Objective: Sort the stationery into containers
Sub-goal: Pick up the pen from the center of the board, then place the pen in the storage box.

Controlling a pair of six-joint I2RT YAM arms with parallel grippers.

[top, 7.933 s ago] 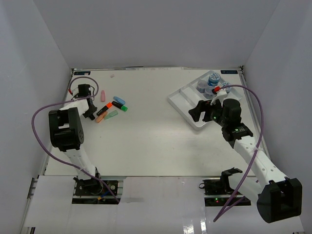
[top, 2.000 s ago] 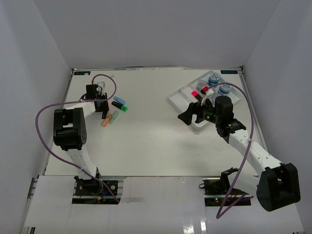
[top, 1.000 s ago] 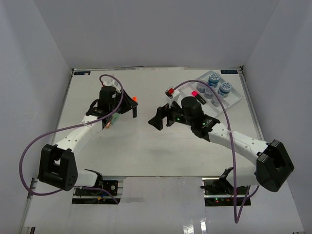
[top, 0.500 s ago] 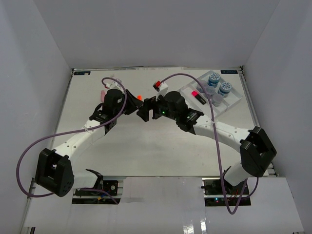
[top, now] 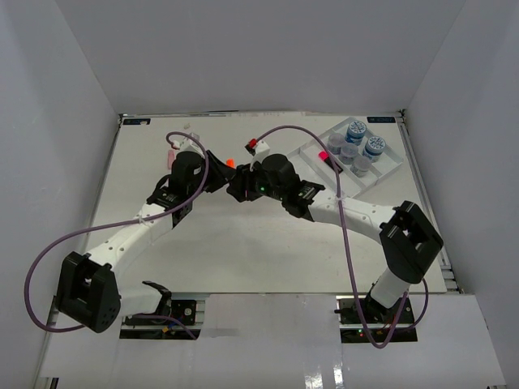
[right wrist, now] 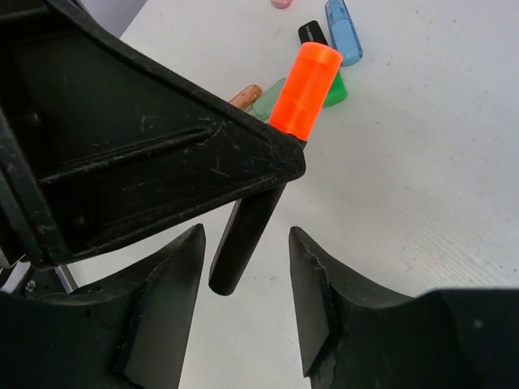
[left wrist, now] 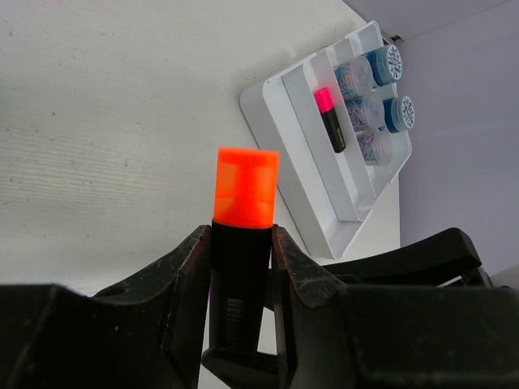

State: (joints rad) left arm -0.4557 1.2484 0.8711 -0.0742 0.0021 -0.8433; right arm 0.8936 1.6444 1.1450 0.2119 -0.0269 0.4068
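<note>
Newly brought together, left hand [left wrist: 241, 243] grips orange marker [left wrist: 245, 190], cap pointing outward; right hand [right wrist: 246, 243] half-open around its tail.

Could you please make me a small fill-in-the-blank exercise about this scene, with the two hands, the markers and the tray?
1. The left hand grips a black marker with an ___ cap.
2. The right hand is ___, one finger on each side of that marker, not touching it.
3. The other marker, lying in the white tray, has a ___ cap.
Missing words: orange; open; pink.
</note>
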